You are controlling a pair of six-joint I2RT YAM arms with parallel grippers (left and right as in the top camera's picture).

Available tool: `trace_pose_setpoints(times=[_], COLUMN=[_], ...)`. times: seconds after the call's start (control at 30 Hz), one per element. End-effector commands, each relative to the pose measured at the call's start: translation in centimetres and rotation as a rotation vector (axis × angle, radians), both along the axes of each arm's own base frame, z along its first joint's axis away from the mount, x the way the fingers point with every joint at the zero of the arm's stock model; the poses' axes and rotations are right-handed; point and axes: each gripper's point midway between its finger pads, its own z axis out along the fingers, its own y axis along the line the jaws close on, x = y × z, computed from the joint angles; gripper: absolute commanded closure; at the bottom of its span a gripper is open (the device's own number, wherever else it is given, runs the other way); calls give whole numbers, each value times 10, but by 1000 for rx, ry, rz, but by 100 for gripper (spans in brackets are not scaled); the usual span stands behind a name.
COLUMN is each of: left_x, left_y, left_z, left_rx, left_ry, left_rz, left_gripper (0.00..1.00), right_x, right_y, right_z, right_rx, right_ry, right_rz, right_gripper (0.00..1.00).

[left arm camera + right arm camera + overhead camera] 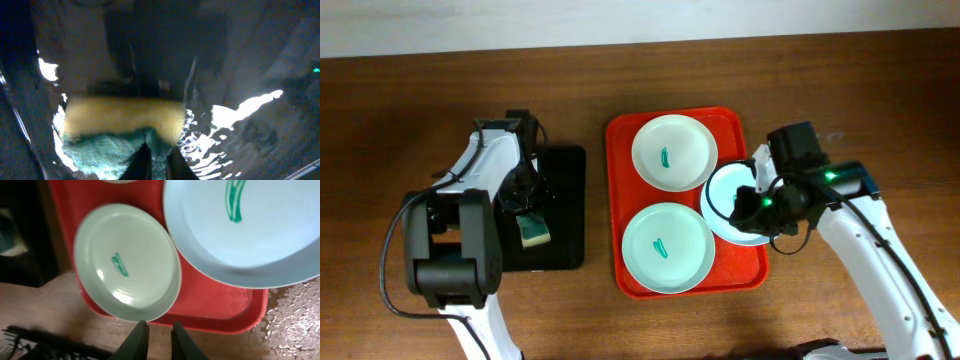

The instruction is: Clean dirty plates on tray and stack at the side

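Plate [250, 235] under slightly open right pincer [158, 324] shows smear [234, 200] only wrist-side; left pincer's [156, 154] state unclear.

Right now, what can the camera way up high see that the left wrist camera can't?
Only overhead: the large red plastic tray, three round pale plates with green smears, the left arm and the right arm. Only left wrist: its own dark fingertips and bright glints. Both: the yellow-and-green sponge lying on the smaller rectangular black tray.
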Motion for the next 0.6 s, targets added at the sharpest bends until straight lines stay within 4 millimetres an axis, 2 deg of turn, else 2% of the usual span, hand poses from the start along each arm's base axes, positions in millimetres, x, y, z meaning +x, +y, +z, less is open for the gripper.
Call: trace_pose_setpoints(times=[0.0,0.07,0.17,0.2,0.47,0.57], left_x=[26,33,31,29,8,-4], left_y=[-7,-8,-8,-7,12,17], left_z=[25,47,67,67,63,53], left_rx=[-55,-59,-58,-58,-6,-6], left_ry=[-42,-52,-36,-27,59,104], left_rz=[-24,-52,-53,-52,18,32], left_gripper=[79,66,56,55,51,52], right_x=[-6,-7,-2,0,5,5], right_y=[5,9,12,12,13,13], right_z=[-32,-46,-55,-56,-57,-57], right_rx=[1,-2,-7,-7,-4,-3], right_ry=[44,69,78,75,59,58], right_rz=[56,74,79,79,77,77], right_gripper=[81,81,81,78,76,76])
